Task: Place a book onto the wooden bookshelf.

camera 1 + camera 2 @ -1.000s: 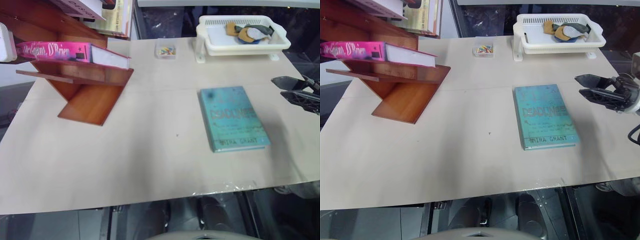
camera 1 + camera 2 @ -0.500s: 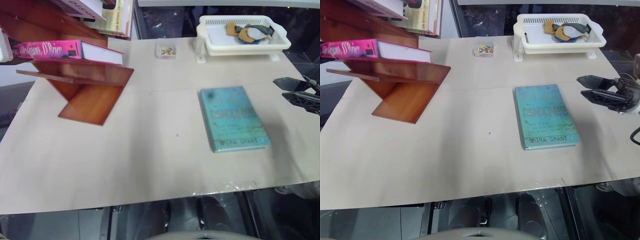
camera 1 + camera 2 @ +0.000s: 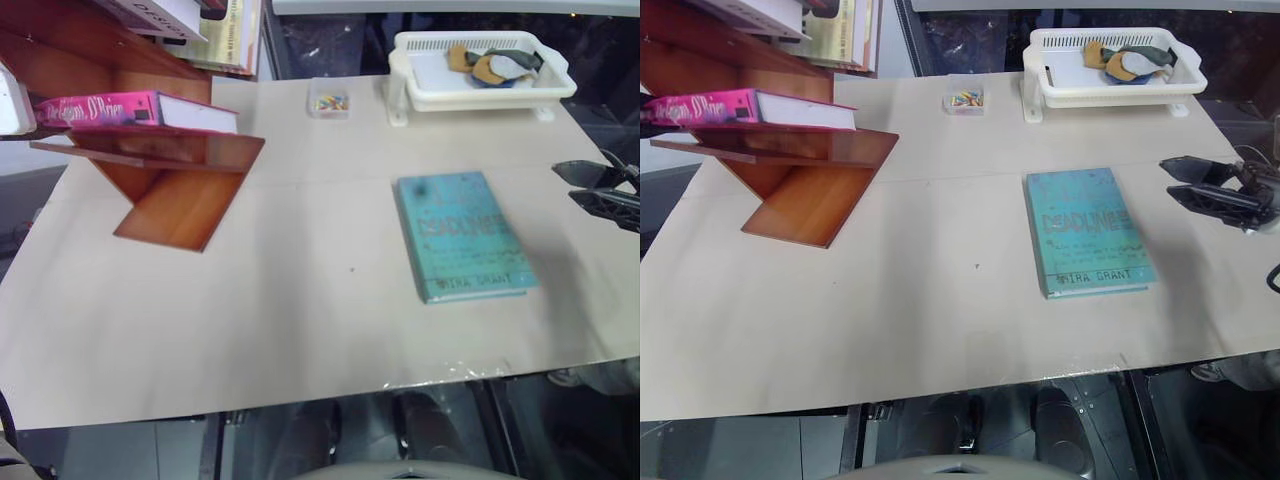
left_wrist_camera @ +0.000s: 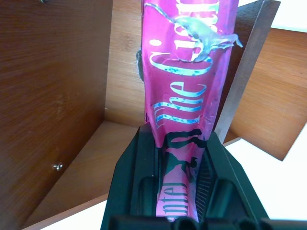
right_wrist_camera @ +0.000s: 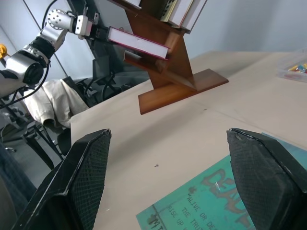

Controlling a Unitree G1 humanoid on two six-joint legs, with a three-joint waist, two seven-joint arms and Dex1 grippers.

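Right gripper (image 3: pixel 1200 182): near right edge, raised over the table (image 3: pixel 920 300), pointing left, fingers spread, empty. Teal book (image 3: pixel 1085 232): flat, centre-right. Left gripper (image 4: pixel 180 191): far left, fingers pinching the pink book (image 3: pixel 135 108) by its spine end. Pink book: held just above a tilted panel of the wooden bookshelf (image 3: pixel 170 170). White basket tray (image 3: pixel 485 70): far right.

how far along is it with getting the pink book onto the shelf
Mostly there, not finished. Done: the pink book is up at the wooden bookshelf, lying flat just above one of its tilted panels. In hand: the left gripper is shut on the book's spine end. Left: settle the book on the panel, let go and pull back. The right gripper hangs open beside the teal book, which lies on the table.
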